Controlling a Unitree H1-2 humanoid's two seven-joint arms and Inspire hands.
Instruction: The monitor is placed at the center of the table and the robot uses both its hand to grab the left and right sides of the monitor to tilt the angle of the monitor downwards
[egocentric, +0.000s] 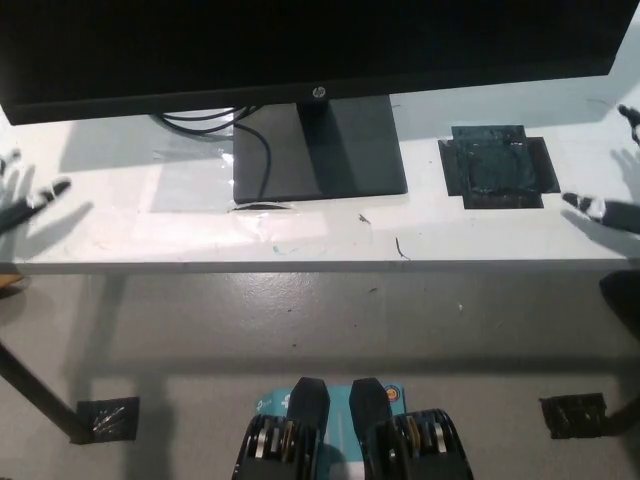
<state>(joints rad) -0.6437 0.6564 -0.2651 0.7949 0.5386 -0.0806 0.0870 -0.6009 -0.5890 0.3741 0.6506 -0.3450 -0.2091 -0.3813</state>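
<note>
- The monitor (300, 45) stands at the middle of the white table (150, 235), with its dark screen filling the top of the head view and its lower bezel running nearly from edge to edge.
- Its neck drops from the bezel's centre onto a flat, dark rectangular base (320, 150) that rests on the tabletop.
- Black cables (225, 125) loop out from behind the screen on the left of the base, and one strand curls down beside the base's left edge.
- A patch of dark tape (497, 165) is stuck to the tabletop to the right of the base, apart from it.
- At the picture's left edge, only the tips of the left hand (25, 200) show, hovering over the table's left part and well clear of the monitor; the fingers (52, 188) are spread apart and hold nothing.
- At the picture's right edge, a little of the right hand (612, 205) shows over the table's right part, beside the tape patch and below the monitor's right corner; its fingers (592, 206) are splayed and touch nothing.
- Neither hand is in contact with the monitor's sides.
- Below the table's front edge lies a grey floor (320, 330), with a table leg (35, 395) at the lower left standing on a small square of tape.
</note>
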